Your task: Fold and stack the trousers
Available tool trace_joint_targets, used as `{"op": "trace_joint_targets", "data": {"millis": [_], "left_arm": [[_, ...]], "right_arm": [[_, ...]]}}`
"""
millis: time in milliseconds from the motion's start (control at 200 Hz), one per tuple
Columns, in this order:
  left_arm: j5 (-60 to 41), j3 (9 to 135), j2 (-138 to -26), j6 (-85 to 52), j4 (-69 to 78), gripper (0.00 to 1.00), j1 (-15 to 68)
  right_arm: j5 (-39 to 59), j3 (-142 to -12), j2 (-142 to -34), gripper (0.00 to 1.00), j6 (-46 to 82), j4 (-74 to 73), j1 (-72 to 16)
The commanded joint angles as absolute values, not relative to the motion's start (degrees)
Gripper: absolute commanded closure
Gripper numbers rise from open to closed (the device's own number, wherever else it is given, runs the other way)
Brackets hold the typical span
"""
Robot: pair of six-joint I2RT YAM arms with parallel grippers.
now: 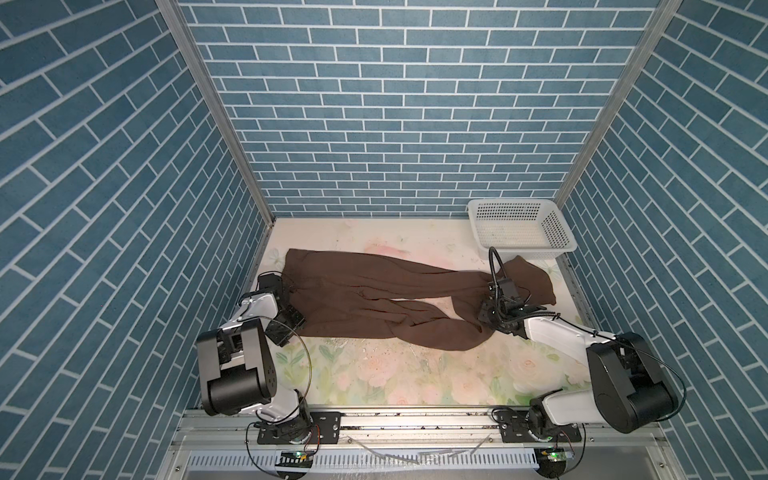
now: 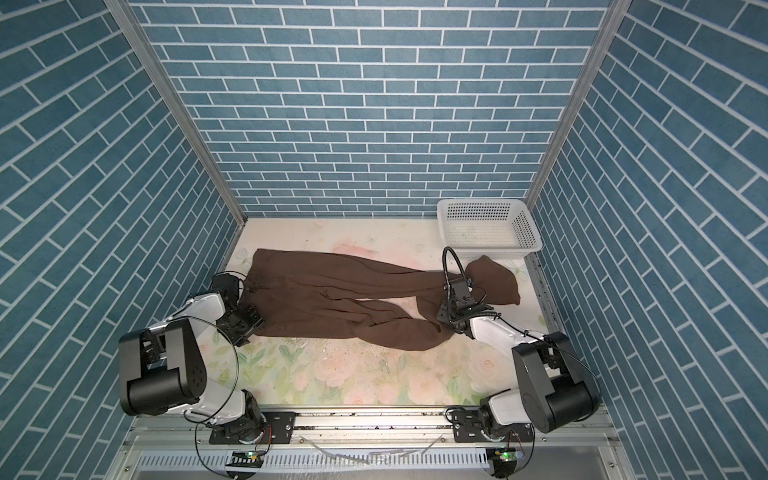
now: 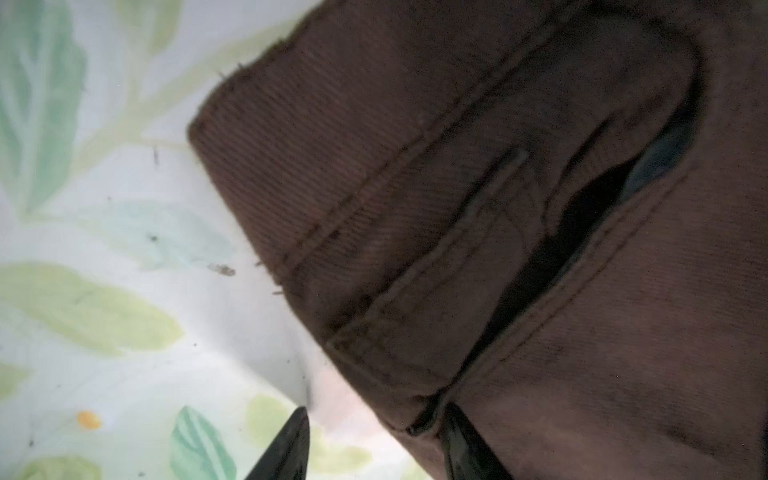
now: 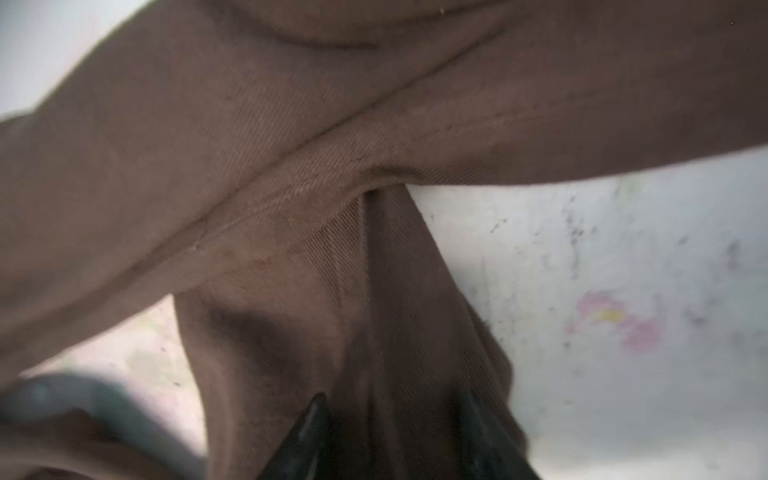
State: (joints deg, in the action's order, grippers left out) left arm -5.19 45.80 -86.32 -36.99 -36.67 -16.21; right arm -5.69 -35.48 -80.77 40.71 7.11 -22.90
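Observation:
The dark brown trousers point(image 1: 365, 299) point(image 2: 332, 291) lie across the table in both top views, waist at the left and legs running right. The two legs cross near the right end. My left gripper point(image 1: 291, 316) point(image 2: 249, 320) is at the near corner of the waist. In the left wrist view it point(image 3: 376, 419) stands open, one fingertip point(image 3: 299, 424) over the trousers and the other over the bare tablecloth. My right gripper point(image 1: 486, 316) point(image 2: 442, 313) is down on a leg; in the right wrist view it point(image 4: 390, 411) is closing on bunched leg fabric point(image 4: 374, 311).
A white perforated basket point(image 1: 523, 249) point(image 2: 490, 251) stands at the back right, just behind the leg ends. The floral tablecloth point(image 1: 395, 374) shows bare in front of the trousers. Blue brick walls close in the left, right and back.

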Motion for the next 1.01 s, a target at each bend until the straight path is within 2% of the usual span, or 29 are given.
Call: {"op": "trace_joint_targets", "data": {"millis": [0,80,135,315,510,645,780,920,1000], "left_arm": [[-4.28,45.39,-87.79,-38.7,-34.49,0.65,-16.08],[-4.03,46.85,-89.32,-39.02,-35.69,0.9,-16.08],[-2.8,48.26,-89.71,-39.02,-37.48,1.0,-16.13],[1.89,52.39,-86.62,-38.98,-43.23,1.0,-18.46],[2.9,53.69,-80.56,-39.22,-46.81,1.0,-25.16],[3.51,54.22,-78.0,-38.35,-48.06,1.0,-29.3],[2.5,53.79,-77.01,-37.99,-48.02,1.0,-32.26],[0.91,53.51,-77.36,-38.07,-47.28,1.0,-32.65],[-1.21,55.48,-79.63,-38.16,-46.98,1.0,-32.77]], "right_arm": [[-5.36,-36.86,-82.2,1.0,43.29,7.2,-23.29],[-7.01,-38.4,-80.37,1.0,42.8,9.53,-23.13],[-9.29,-40.86,-78.41,1.0,41.45,12.63,-22.76],[-11.37,-50.28,-71.52,1.0,37.63,22.41,-15.53],[-18.07,-60.07,-63.89,1.0,35.38,30.34,-5.61],[-19.15,-63.8,-60.5,1.0,35.88,32.81,1.84],[-17.28,-64.61,-58.61,1.0,37.65,34.88,7.5],[-13.74,-61.06,-56.26,1.0,39.82,34.59,8.29],[-10.51,-61.16,-58.82,1.0,39.74,34.32,9.15]]}}
